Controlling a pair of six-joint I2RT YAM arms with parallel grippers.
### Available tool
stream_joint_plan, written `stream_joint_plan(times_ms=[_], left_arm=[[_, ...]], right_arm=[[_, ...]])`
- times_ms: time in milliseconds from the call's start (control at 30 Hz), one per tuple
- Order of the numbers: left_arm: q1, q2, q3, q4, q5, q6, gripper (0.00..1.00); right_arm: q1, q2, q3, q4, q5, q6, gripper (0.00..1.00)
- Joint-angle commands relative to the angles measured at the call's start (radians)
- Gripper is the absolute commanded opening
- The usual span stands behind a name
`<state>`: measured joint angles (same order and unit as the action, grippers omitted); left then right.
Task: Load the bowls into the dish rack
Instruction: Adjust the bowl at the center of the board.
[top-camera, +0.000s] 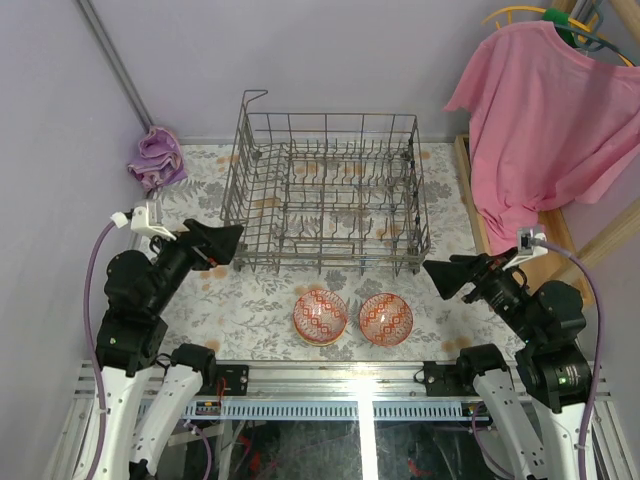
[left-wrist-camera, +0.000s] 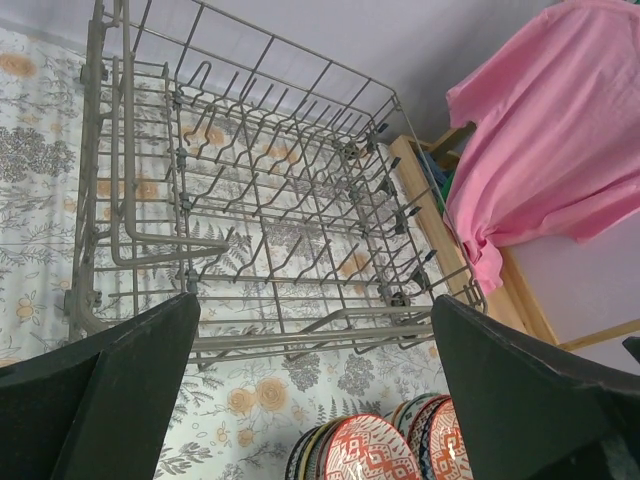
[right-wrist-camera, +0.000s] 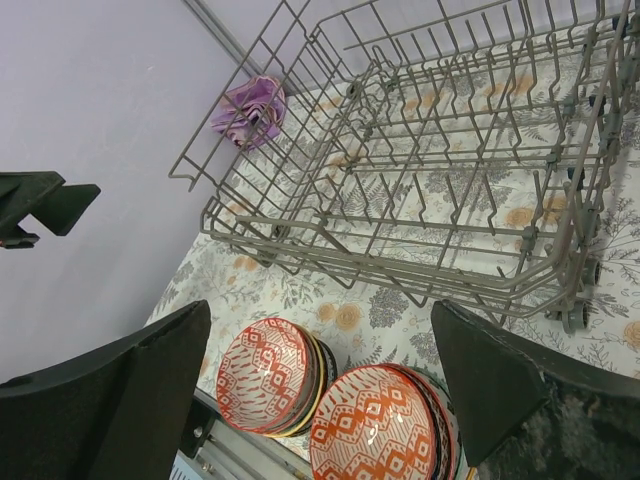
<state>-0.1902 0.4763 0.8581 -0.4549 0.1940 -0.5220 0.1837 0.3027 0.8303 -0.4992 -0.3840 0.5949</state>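
Black fingers (left-wrist-camera: 120, 400) filled the lower corners of the left wrist view, spread wide with nothing between them, and the right wrist view showed its own fingers (right-wrist-camera: 110, 390) parted in the same way. From above, the left gripper (top-camera: 228, 243) and the right gripper (top-camera: 440, 275) hung over the table (top-camera: 250, 310), one at each front corner of the dish rack (top-camera: 330, 255), pointing inward toward each other. Neither touched a bowl or the wire. That posture read as a starting stance: jaws released and ready, arms held clear of the middle so both had a path to the crockery.

The bowls stood in two stacks between the arm bases, on the flowered tablecloth just in front of the rack's near wall. The left stack (top-camera: 320, 316) and the right stack (top-camera: 386, 318) each showed a red-and-white geometric bowl on top; the wrist views revealed rims of several more nested beneath. Nesting them probably kept the whole supply within reach of both arms, one stack per side.

No bowl was seen in the rack. Its upright tines stood bare, and a raised wire loop (top-camera: 255, 97) marked the far left corner. A purple cloth (top-camera: 155, 155) lay crumpled by the wall, left of the rack, and a pink shirt (top-camera: 545, 120) hung at the right, well apart from the work. Loading had evidently not begun.
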Motion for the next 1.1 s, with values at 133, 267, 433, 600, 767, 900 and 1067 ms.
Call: stream_joint_plan(times_ms=[133,267,433,600,767,900,1067], left_arm=[[-0.005,-0.076,0.039,-0.028,0.0,-0.001,1.0],[-0.007,-0.093,0.048,-0.057,-0.015,0.004,1.0],[-0.007,-0.075,0.08,-0.091,-0.018,0.022,1.0],[-0.006,-0.014,0.119,-0.128,-0.065,-0.05,1.0],[-0.006,0.068,0.174,-0.196,-0.061,-0.108,1.0],[-0.006,0.089,0.217,-0.191,0.078,-0.073,1.0],[-0.006,0.107,0.249,-0.14,0.24,-0.072,1.0]], right_arm=[[0.007,-0.038,0.012,-0.033,-0.081,0.012,0.99],[0.007,-0.027,0.056,-0.081,-0.102,-0.009,0.99],[0.007,-0.027,0.143,-0.206,-0.008,0.029,0.99],[0.007,0.047,0.237,-0.352,0.088,0.147,0.99],[0.007,0.024,0.26,-0.306,0.099,0.221,0.99],[0.009,-0.071,0.157,-0.116,0.023,0.253,0.99],[0.011,0.06,0.217,-0.134,-0.119,0.133,0.99]])
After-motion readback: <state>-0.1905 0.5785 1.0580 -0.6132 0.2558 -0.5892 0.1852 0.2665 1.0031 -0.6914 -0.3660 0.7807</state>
